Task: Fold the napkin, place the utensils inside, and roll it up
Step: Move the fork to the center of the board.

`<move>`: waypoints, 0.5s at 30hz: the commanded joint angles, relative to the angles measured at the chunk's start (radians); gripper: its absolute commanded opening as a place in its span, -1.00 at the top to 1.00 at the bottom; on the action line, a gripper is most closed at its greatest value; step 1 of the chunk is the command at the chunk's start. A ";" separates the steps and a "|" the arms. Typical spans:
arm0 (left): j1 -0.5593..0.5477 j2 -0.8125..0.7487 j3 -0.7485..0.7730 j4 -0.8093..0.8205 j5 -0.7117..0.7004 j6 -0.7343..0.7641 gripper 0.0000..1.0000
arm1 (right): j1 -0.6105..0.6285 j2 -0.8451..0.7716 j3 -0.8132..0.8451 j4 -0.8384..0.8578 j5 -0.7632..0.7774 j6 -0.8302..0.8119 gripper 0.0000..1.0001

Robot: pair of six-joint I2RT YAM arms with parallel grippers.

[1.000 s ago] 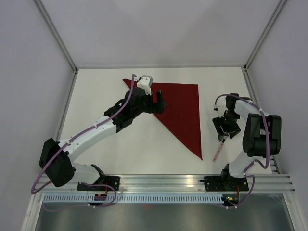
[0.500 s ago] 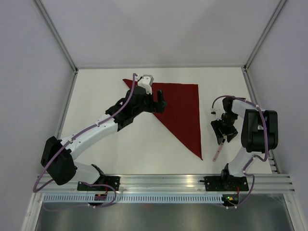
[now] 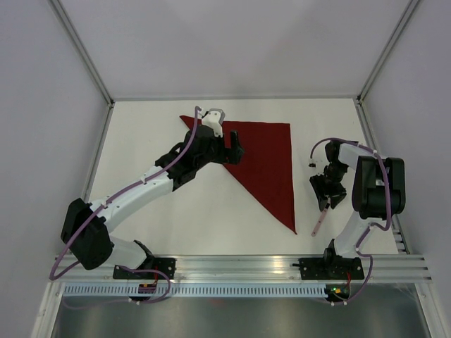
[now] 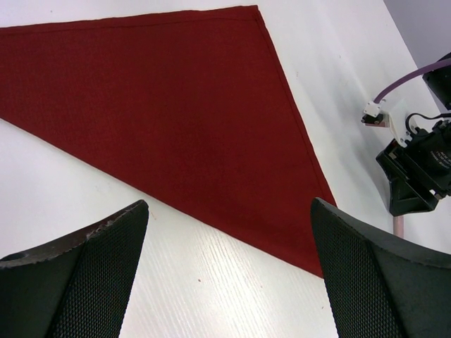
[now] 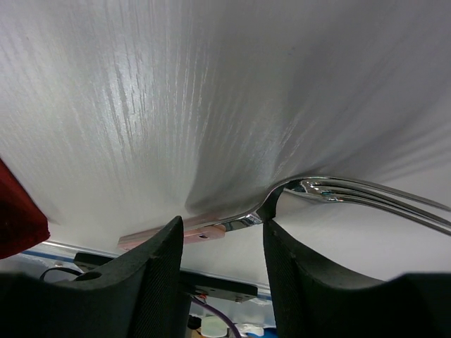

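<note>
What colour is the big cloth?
The napkin is plain dark red, best seen in the left wrist view.

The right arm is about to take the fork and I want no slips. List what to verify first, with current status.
1. napkin folded to a triangle, lying flat: ok.
2. fork on the table, apart from the napkin, to its right: ok.
3. Fork neck in the gap of the right gripper: ok.
4. Right gripper shut on the fork: not ok, jaws stand apart.
5. Right fingertips clear of the table: cannot tell.
6. left gripper open, holding nothing, over the napkin's left part: ok.
</note>
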 commanded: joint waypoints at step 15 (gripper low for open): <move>0.008 0.011 0.051 0.032 0.018 0.044 -0.99 | 0.007 0.065 0.027 0.100 -0.074 0.078 0.13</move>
